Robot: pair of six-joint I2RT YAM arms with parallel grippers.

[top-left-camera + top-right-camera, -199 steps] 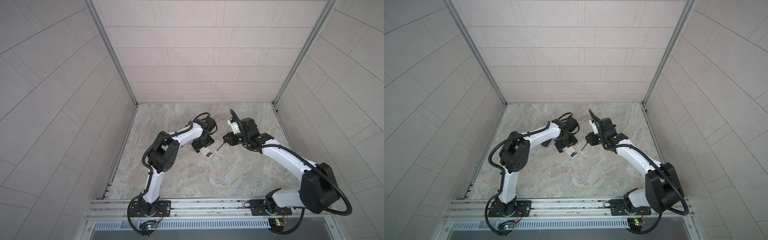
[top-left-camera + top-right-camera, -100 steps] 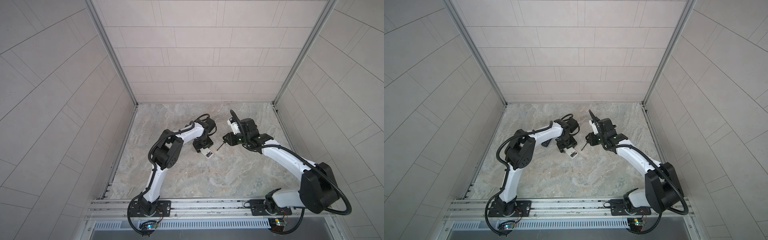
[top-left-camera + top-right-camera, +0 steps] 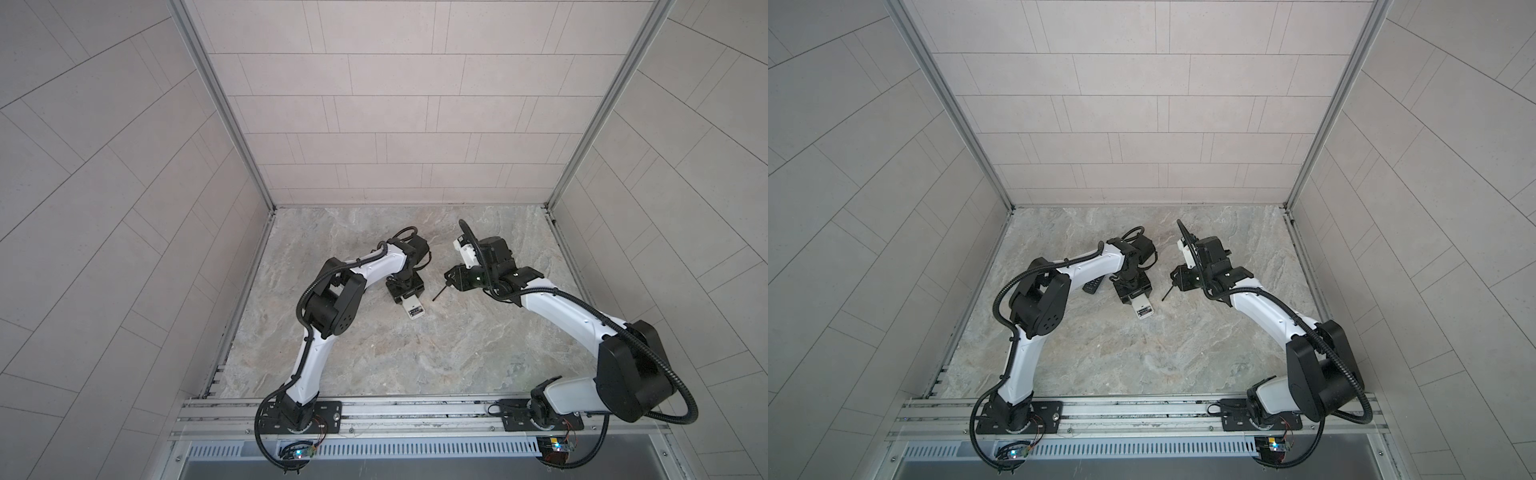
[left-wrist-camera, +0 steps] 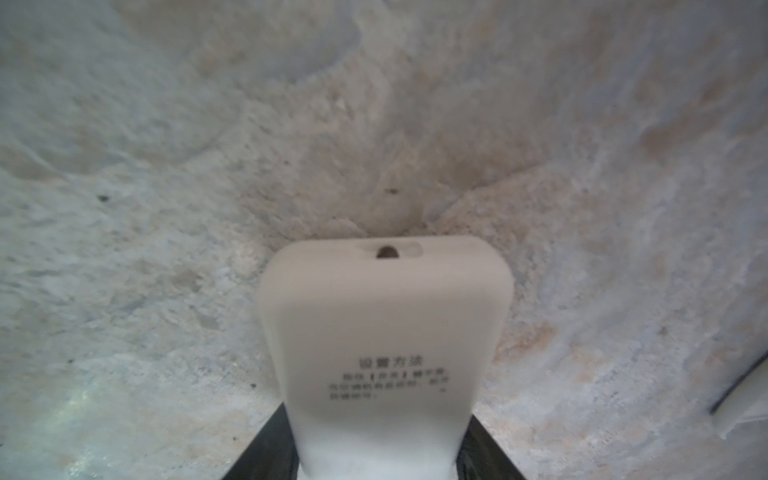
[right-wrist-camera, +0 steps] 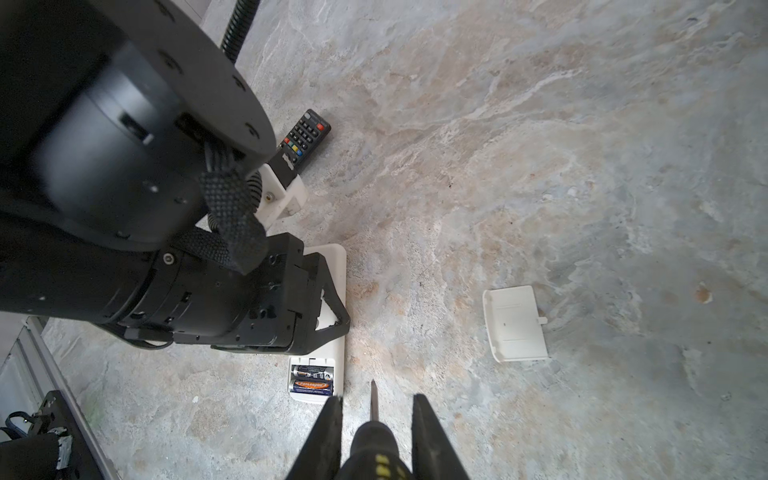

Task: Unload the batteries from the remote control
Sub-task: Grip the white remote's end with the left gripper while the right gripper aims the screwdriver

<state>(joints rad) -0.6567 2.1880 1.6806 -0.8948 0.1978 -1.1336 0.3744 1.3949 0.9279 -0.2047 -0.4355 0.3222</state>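
**Position.** The white remote (image 5: 338, 357) lies about mid-bench, slightly toward the left edge, back up. Its compartment is open, and two batteries (image 5: 311, 380) are seen seated in it side by side. The white cover (image 5: 515, 324) is already off and lies flat on the bench (image 5: 582, 166), apart from the remote.

**Grippers.** The left gripper (image 3: 408, 296) is set down over the remote. Its fingers (image 4: 270, 453) are placed one against each long side, so the remote is judged to be held and steadied. The right gripper (image 5: 376, 399) is closed narrowly on the handle of a screwdriver (image 5: 374, 457). The blade is pointed toward the open end of the remote, just beside it and clear of the batteries.

**Step, as judged.** Prising is not yet begun and no battery is out. The next move calls for the blade to be brought into the compartment, slid under one battery end and levered gently. The remote needs to be pinned throughout.

**Hard to make out.**
- The remote's middle is hidden under the left gripper.
- Batteries and cover are not made out in either top view.
- The left wrist view is blurred, and the compartment is outside it.
- A black remote (image 5: 305, 137) is partly covered by the left arm.
- Blade height above the bench cannot be told.
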